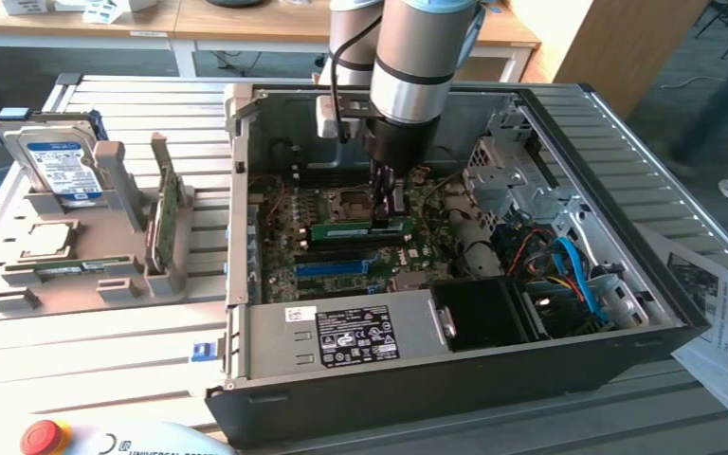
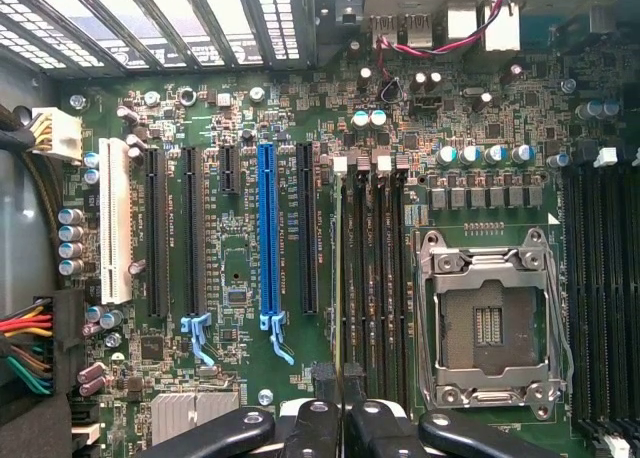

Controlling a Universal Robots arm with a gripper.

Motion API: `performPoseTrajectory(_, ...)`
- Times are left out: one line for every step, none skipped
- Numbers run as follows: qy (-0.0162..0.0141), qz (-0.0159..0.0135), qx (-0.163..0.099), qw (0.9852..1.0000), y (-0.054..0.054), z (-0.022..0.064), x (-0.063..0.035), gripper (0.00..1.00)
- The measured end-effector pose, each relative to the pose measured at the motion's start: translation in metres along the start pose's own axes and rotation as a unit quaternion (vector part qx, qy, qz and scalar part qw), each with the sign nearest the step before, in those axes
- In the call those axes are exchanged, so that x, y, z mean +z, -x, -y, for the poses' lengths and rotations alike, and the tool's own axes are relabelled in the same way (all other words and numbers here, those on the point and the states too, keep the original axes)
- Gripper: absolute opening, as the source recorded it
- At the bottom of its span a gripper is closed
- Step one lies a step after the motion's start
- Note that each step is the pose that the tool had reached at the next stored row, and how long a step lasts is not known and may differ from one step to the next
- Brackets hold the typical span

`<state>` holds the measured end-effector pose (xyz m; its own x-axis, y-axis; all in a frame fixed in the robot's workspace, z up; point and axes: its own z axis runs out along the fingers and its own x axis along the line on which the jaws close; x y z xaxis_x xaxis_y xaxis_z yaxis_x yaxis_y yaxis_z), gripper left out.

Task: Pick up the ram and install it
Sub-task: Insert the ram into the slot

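since the computer case (image 1: pixel 465 393) lies with its side panel off, i can look straight down onto the work. the arm (image 1: pixel 421 66) reaches into it from above and ends just beside the cpu socket (image 2: pixel 487 323), which i use as my marker on the motherboard (image 2: pixel 235 253). outside the case, well apart from the socket, sits the grey parts tray (image 1: pixel 86 284) with a hard drive (image 1: pixel 58 163) standing in it. the arm is nowhere near it, so i judge the pickup finished.

beside the socket, on the side toward the blue slot (image 2: pixel 266 233), runs a bank of four dark memory slots (image 2: pixel 385 278). the gripper (image 2: pixel 341 413) hangs over the slot of that bank farthest from the socket. its jaws are drawn in almost fully and pinch the ram (image 2: pixel 338 278) by its upper edge, one black finger (image 2: pixel 316 423) on each face. from the wrist i see the stick edge-on, a thin pale line running along that slot toward its white latch (image 2: pixel 340 163). in the exterior view it shows as a green strip on edge, level, alongside the socket.

so the carry and the line-up look done to me. i cannot tell whether the stick is pressed home. the latch at the far end is too small to read as locked or free, and the near one is hidden under the fingers. with the grip not released, i count the install as unfinished.
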<state>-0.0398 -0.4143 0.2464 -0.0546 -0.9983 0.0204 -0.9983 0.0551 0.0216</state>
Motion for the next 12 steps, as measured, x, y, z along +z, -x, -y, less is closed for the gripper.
performPoseTrajectory(0.0000,0.0000,0.000,1.0000,0.0000,0.0000,0.0000,0.12)
performPoseTrajectory(0.0000,0.0000,0.000,1.0000,0.0000,0.0000,0.0001,0.12)
performPoseTrajectory(0.0000,0.0001,0.000,1.0000,0.0000,0.0000,0.0002,0.12)
performPoseTrajectory(-0.0001,0.0003,0.000,1.0000,0.0001,0.0000,0.0006,0.12)
performPoseTrajectory(-0.0001,0.0003,0.000,1.0000,0.0002,0.0000,0.0009,0.12)
performPoseTrajectory(0.0000,0.0002,0.000,1.0000,0.0005,-0.0003,0.0012,0.12)
performPoseTrajectory(0.0000,0.0002,0.000,1.0000,0.0008,-0.0006,0.0015,0.12)
performPoseTrajectory(0.0000,0.0002,0.000,1.0000,0.0011,-0.0009,0.0018,0.12)
performPoseTrajectory(0.0000,0.0001,0.000,1.0000,0.0016,-0.0013,0.0021,0.12)
performPoseTrajectory(0.0000,0.0001,0.000,1.0000,0.0022,-0.0016,0.0025,0.12)
performPoseTrajectory(0.0000,0.0002,0.001,1.0000,0.0028,-0.0020,0.0029,0.12)
performPoseTrajectory(0.0000,0.0002,0.001,1.0000,0.0034,-0.0024,0.0032,0.12)
